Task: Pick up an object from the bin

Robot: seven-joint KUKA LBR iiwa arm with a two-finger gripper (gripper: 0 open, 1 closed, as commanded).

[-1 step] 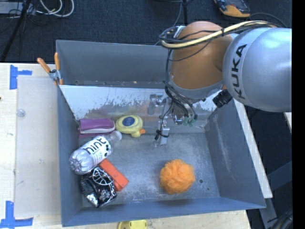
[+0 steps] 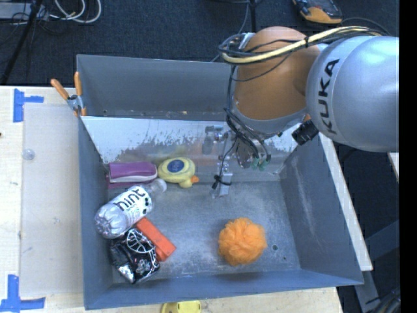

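Centre of the frame, claw [image 2: 221, 182]: hangs low over bare bin floor, close to the foot of the back wall.
Claw state: cannot tell whether it is released or clenched; nothing shows in its grasp.
Wrist: an orange cover [image 2: 270, 74] sits above the claw, with cables looped round it.
Arm [image 2: 358, 90]: silver, comes in from the upper right of the frame.
Nearest thing: a yellow disc [image 2: 176, 168] with a blue-grey middle lies just left of the claw, against the back wall and apart from the claw.
Next nearest: a fluffy orange ball [image 2: 242, 240] lies below the claw and slightly right, alone on the floor near the front wall.
Further left: a purple pouch [image 2: 132, 171] lies flat beside the yellow disc, along the back wall.
Left side heap: a crushed clear bottle [image 2: 124, 212] with a white label, an orange flat block [image 2: 155, 237] and a black crumpled packet [image 2: 133, 256] lie together, touching, in the lower left of the bin.
Bin [image 2: 313, 240]: grey metal with sloping walls.
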